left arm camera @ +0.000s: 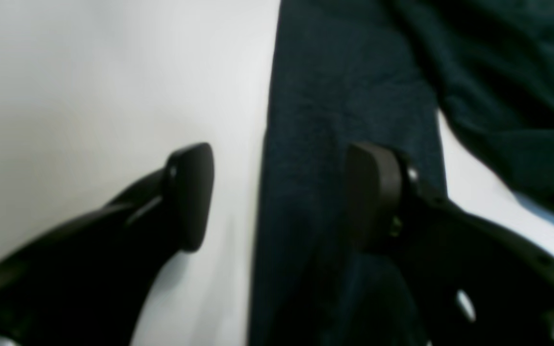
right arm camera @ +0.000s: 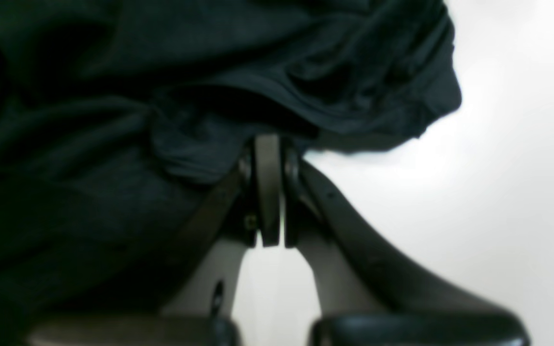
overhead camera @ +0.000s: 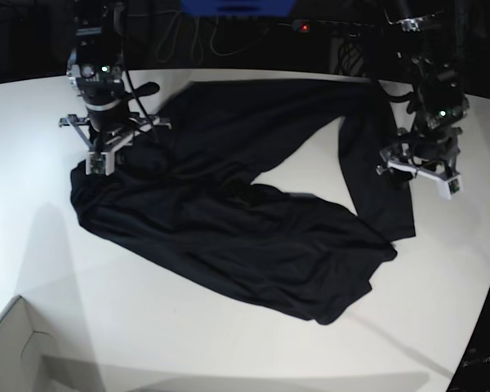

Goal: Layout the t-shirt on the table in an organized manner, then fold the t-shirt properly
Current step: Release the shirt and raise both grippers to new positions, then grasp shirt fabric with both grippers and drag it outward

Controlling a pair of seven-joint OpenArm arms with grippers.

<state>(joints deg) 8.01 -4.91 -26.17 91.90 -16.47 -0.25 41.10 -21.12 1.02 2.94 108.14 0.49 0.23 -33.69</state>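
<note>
Straddling straight edge of t-shirt [left arm camera: 344, 96] on tabletop [left arm camera: 89, 86], left gripper [left arm camera: 279, 197] jaws wide, nothing held; edge runs 12 to 6 o'clock.
Right wrist view: right gripper [right arm camera: 270, 192] jaws pressed together at bunched cloth edge.
Base view: shirt sprawls crumpled, long axis 10 to 4 o'clock.

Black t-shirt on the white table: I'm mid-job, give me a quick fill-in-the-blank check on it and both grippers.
1. The plain black short-sleeved t-shirt lies ____ on the smooth white table, not folded.
2. The right gripper has its jaws ____ at the edge of a fold of the cloth.
3. The left gripper has its jaws ____, straddling the long edge of a strip of the shirt.
4. In the left wrist view, one finger is over bare ____.

Missing words: crumpled; shut; open; table
</note>
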